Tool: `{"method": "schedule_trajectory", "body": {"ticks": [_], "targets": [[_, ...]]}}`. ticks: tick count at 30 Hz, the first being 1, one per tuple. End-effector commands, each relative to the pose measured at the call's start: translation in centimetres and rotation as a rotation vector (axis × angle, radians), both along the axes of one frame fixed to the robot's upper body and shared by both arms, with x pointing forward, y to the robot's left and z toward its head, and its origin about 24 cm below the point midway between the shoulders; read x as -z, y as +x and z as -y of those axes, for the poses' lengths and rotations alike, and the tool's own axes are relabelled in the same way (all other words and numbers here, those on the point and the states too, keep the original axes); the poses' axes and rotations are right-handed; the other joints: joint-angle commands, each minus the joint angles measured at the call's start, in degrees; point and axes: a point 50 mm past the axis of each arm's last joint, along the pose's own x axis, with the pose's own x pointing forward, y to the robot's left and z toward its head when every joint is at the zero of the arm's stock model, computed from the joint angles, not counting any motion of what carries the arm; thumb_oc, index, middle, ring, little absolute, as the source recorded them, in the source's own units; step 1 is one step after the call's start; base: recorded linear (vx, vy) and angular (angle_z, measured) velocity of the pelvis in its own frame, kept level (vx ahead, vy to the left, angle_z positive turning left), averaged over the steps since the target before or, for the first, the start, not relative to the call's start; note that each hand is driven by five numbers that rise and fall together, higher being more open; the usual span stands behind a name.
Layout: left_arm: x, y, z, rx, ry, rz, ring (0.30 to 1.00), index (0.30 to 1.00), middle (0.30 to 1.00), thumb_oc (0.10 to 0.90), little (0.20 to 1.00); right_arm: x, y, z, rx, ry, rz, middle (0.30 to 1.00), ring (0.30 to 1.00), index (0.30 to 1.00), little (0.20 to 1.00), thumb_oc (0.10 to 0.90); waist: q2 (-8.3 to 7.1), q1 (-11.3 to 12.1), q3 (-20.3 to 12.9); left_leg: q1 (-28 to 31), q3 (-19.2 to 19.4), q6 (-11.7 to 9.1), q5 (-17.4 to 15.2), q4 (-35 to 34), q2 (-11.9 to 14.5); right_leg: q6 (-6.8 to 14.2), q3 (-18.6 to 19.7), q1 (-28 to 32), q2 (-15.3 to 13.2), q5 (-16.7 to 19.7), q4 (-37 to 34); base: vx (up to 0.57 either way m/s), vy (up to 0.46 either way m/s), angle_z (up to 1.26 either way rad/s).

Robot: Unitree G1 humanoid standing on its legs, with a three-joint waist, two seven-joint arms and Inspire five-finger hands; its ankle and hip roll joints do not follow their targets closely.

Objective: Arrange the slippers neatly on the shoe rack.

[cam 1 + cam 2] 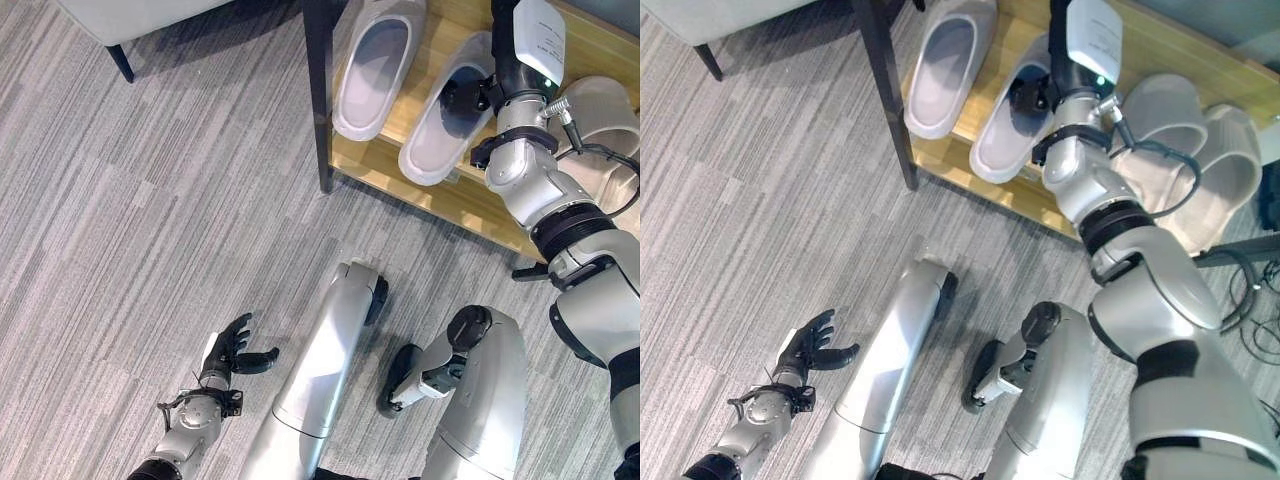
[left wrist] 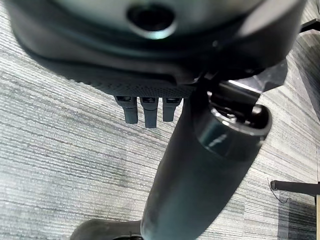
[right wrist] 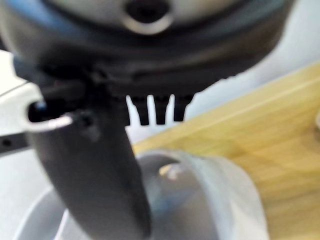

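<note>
**Pale lilac pair on the rack, second slipper being set**

Wooden shoe rack [image 1: 470, 195] already carries two lilac slippers: one slipper [image 1: 377, 65] lies nearest the rack's dark leg [image 1: 318, 95], the second slipper [image 1: 447, 115] just beside it, slightly askew. The right hand [image 1: 470, 95] is over that second slipper with its thumb inside the strap opening; whether it grips I cannot tell. A beige pair [image 1: 1185, 150] sits further along the rack. The left hand [image 1: 232, 352] hangs spread and empty, well away from the rack. Likely left: straightening, then release.
</note>
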Motion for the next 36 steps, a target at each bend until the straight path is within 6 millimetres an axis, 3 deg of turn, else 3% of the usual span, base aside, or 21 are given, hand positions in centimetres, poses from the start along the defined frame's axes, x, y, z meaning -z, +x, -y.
{"method": "schedule_trajectory", "body": {"ticks": [1, 11, 23, 36], "targets": [[-0.4, -1.3, 0.9, 0.074, -0.009, 0.052, 0.9, 0.9, 0.9, 0.8, 0.9, -5.9, -2.4, -1.8, -0.122, -0.029, 0.264, 0.9, 0.9, 0.9, 0.9, 0.8, 0.74, 1.2, -2.0, 3.1, -3.0, -1.9, -13.1, 0.8, 0.6, -5.3, 0.0, -2.7, -0.9, 3.6, 1.6, 0.01, 0.01, -0.04], [-0.6, -1.2, 0.7, 0.047, -0.007, 0.066, 0.9, 0.9, 0.9, 0.8, 0.9, -5.6, -4.3, -2.8, -0.212, -0.048, 0.357, 0.9, 0.9, 0.9, 0.9, 0.8, -0.61, -0.5, -2.0, 3.1, -1.8, -1.6, -12.9, 0.5, 1.0, -5.4, 0.9, -3.7, -0.4, 3.5, 1.8, 0.0, 0.004, -0.05], [-0.5, -1.5, 0.5, 0.036, -0.006, 0.062, 0.9, 0.9, 0.9, 0.8, 0.9, -4.7, -4.8, -3.7, -0.277, -0.075, 0.335, 0.9, 0.9, 0.9, 0.9, 0.8, -1.75, -1.3, -2.0, 3.1, -1.0, -1.3, -13.1, 1.1, 1.7, -5.2, 1.7, -4.9, 0.1, 3.7, 2.4, 0.0, 0.005, -0.03], [-0.8, -1.7, 0.1, -0.007, -0.01, 0.076, 0.9, 0.9, 0.9, 0.8, 0.9, -2.8, -8.0, -3.1, -0.454, 0.061, 0.373, 0.9, 0.9, 0.9, 0.9, 0.8, -3.79, -3.8, -2.0, 3.1, 1.2, -0.9, -13.2, 1.2, 2.5, -5.1, 3.2, -6.2, 1.0, 4.0, 2.5, 0.0, 0.005, -0.02]]}}
